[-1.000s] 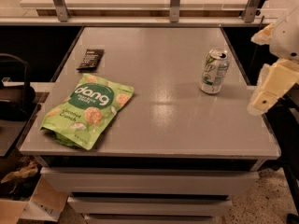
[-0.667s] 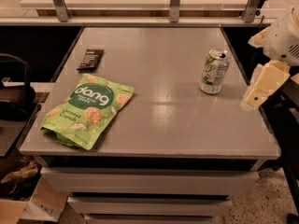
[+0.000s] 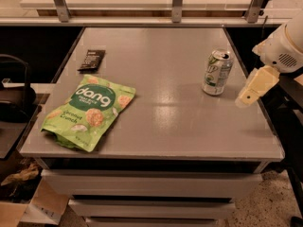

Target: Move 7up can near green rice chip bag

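Note:
The 7up can [image 3: 217,72] stands upright on the right side of the grey table [image 3: 161,112]. The green rice chip bag [image 3: 89,110] lies flat near the table's front left corner. My gripper [image 3: 249,92] hangs over the table's right edge, just right of the can and slightly nearer the front, apart from it. It holds nothing that I can see.
A small black rectangular packet [image 3: 92,60] lies at the table's back left. A rail with metal posts [image 3: 176,4] runs along the far edge. A dark chair [image 3: 14,98] stands left of the table, and cardboard boxes [image 3: 28,207] sit on the floor at the lower left.
My gripper has moved left and a little toward the can, coming in over the table's right edge. The can, the bag and the packet have not moved.

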### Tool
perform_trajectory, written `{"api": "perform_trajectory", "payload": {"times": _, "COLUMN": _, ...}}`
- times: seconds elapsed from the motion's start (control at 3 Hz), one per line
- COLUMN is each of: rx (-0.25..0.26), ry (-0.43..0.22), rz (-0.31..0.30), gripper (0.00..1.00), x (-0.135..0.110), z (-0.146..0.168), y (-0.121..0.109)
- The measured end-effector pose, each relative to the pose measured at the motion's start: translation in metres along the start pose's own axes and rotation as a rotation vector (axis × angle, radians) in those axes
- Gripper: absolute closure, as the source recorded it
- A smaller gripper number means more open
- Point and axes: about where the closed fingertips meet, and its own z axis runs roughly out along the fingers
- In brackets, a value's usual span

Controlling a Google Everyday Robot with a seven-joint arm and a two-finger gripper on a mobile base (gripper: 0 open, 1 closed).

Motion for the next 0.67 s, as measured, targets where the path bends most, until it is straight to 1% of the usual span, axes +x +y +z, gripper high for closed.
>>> {"api": "perform_trajectory", "payload": {"times": 0.33, "rx": 0.011, "ry": -0.073, "rz": 0.060, "gripper": 0.00, "x": 0.003, "z": 0.014, "y": -0.016}}
{"api": "perform_trajectory", "payload": {"times": 0.67, "rx": 0.014, "ry": -0.164, "rz": 0.090, "gripper": 0.00, "x": -0.004, "z": 0.020, "y": -0.027}}
